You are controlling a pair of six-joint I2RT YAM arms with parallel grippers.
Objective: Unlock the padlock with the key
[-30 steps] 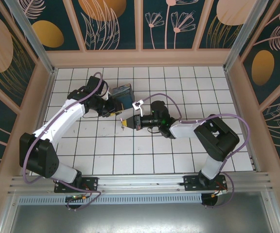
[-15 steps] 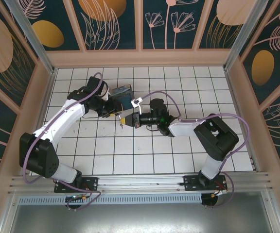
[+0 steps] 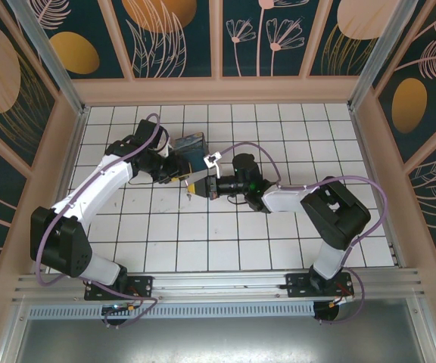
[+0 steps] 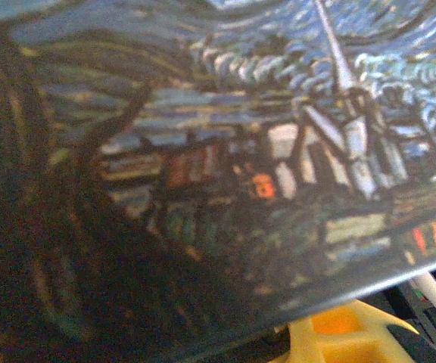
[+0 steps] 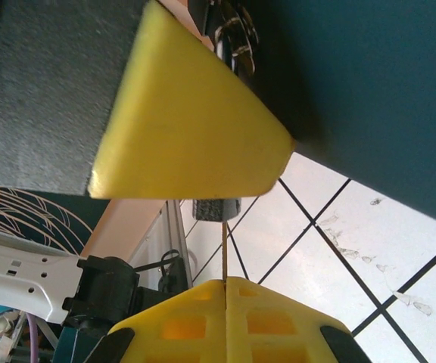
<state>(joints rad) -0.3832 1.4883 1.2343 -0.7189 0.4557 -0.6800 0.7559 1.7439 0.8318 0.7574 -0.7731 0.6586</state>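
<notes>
If the key (image 5: 224, 253) rolls, right wrist: right gripper (image 5: 224, 281) is pinched tight on its edge-on blade, tip at a small dark block, probably the padlock (image 5: 216, 209); slight misalignment could jam or bend it.
Left wrist: painted box (image 4: 241, 151) looms blurred; how wide the left jaws stand cannot be told; a nudge could shift the lock.
Top view: left gripper (image 3: 175, 175) meets the right just beside the box on white tiled floor (image 3: 278, 227), floral walls (image 3: 278, 38) around.
</notes>
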